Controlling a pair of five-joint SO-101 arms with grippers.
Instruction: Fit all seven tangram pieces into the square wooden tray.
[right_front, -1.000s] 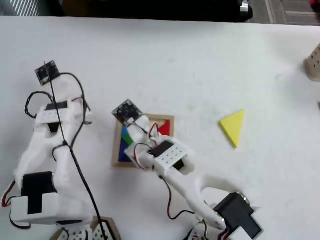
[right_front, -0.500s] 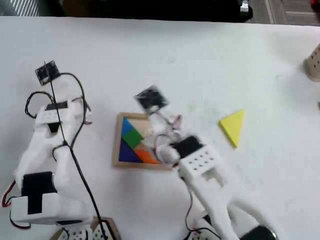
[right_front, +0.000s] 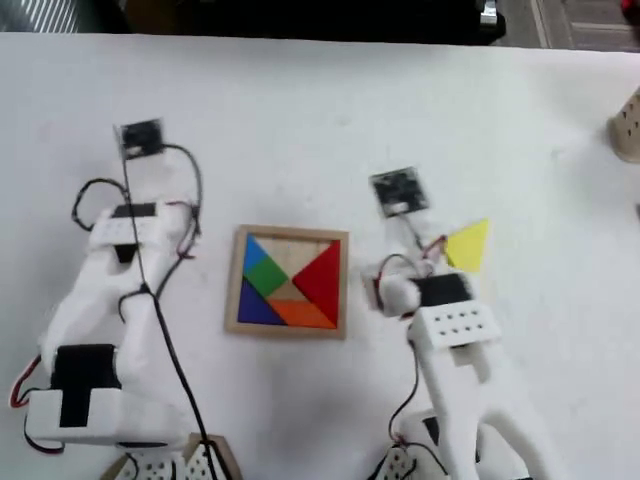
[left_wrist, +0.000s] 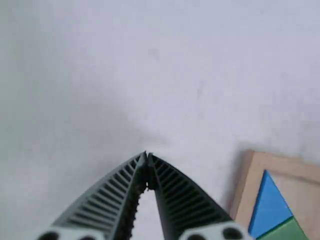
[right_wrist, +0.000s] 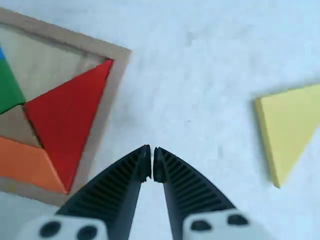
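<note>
**White shells, black servos, trailing wires**

The left arm (right_front: 105, 290) and right arm (right_front: 462, 345) have white printed shells; a black servo block (right_front: 82, 368) is set into the left one; black and red cables (right_front: 147, 290) run loose; a black square board (right_front: 398, 190) caps each wrist; the left gripper (left_wrist: 146, 160) and right gripper (right_wrist: 151, 152) have ribbed dark-grey fingers.

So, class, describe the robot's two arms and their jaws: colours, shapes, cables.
The left arm and right arm are white shells with black motor blocks, trailing black and red cables; each carries a small dark square board near the wrist. The left gripper and right gripper have dark grey ribbed jaws tapering to points, on white bases.
</note>
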